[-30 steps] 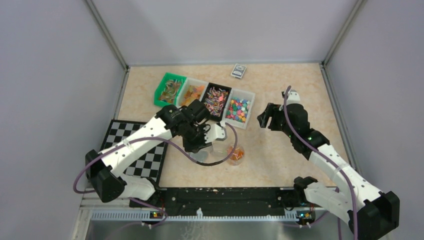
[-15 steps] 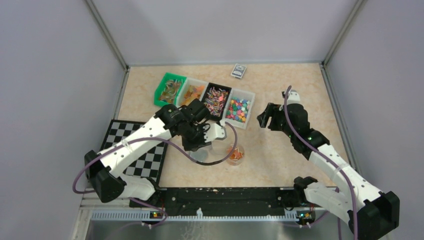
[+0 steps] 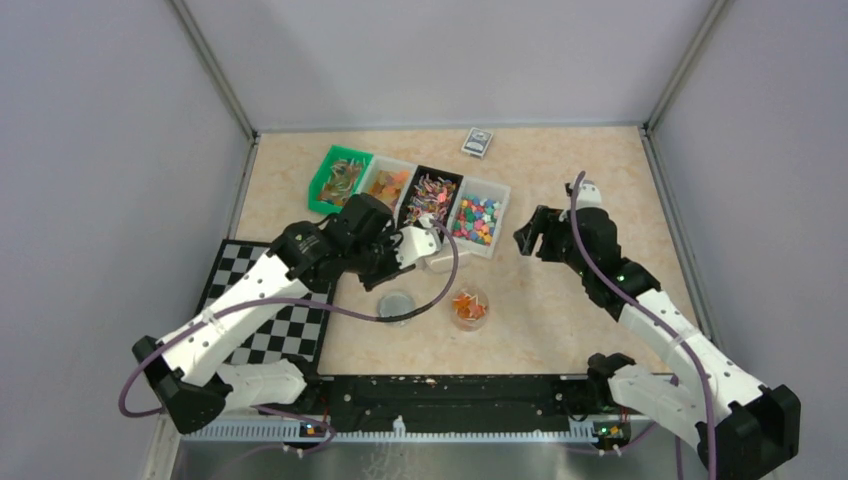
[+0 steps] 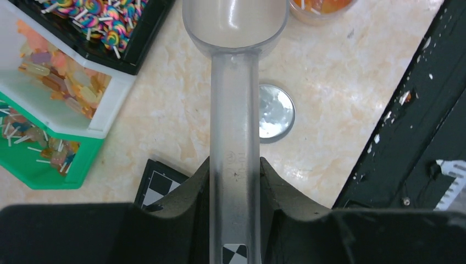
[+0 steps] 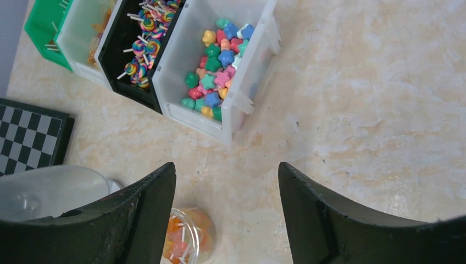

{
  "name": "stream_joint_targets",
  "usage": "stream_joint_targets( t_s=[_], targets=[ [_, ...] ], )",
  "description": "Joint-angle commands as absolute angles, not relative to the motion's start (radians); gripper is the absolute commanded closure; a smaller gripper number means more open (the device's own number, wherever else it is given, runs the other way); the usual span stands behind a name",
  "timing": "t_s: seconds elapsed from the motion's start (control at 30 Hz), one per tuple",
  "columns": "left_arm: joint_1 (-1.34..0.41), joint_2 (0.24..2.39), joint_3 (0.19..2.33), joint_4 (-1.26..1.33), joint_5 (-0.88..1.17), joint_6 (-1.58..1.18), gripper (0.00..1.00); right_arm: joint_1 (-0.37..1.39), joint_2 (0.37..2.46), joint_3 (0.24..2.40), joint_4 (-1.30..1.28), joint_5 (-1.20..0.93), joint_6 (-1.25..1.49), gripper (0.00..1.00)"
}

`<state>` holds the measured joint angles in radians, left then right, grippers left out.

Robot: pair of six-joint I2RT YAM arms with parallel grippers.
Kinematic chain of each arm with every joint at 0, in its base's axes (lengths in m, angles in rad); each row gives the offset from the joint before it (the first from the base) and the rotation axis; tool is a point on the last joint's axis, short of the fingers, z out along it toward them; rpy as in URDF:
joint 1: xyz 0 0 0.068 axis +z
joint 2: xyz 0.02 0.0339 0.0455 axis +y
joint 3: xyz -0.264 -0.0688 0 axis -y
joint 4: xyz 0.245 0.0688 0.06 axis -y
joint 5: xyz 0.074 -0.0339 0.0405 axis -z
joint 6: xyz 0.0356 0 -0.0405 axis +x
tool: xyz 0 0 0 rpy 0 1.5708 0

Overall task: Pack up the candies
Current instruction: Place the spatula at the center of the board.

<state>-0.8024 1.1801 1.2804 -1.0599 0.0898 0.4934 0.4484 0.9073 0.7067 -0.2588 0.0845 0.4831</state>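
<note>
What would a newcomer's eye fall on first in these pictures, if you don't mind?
Probably the row of four bins at the table's far middle, bright with swirl lollipops and star-shaped candies. Then the clear plastic scoop, clamped by its handle in the jaws of the left gripper, its bowl apparently empty between the bins and a small clear cup of orange candies. A round silver lid lies apart on that cup's left.

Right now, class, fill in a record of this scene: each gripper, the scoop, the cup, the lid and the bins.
left gripper: shut on scoop handle
scoop: bowl empty
right gripper: open, holding nothing
cup: uncovered, orange candies inside
lid: lying flat, left of cup, apart from it
bins: four in a row, all stocked
</note>
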Motion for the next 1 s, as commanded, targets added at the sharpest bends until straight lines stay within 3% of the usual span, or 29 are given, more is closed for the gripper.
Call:
stream_joint_targets(
  t_s=[0.0,0.17,0.5,0.87,0.97],
  targets=[
    [-0.742,1.175,1.247,-0.935,0.162,0.472,1.00,0.445,0.858,0.721,-0.242,0.082,0.478,0.32],
    [-0.553,1.150,1.113,-0.840,0.387,0.626,1.00,0.445,0.822,0.707,-0.237,0.090,0.477,0.32],
    [-0.371,1.240,0.902,-0.494,0.557,0.824,1.00,0.445,0.823,0.722,-0.229,0.051,0.479,0.32],
    [-0.353,1.388,0.859,-0.431,0.539,0.906,1.00,0.445,0.773,0.706,-0.259,0.072,0.458,0.32],
    [-0.355,1.395,0.815,-0.396,0.541,0.914,0.96,0.445,0.773,0.712,-0.267,0.074,0.445,0.32]
  ],
)
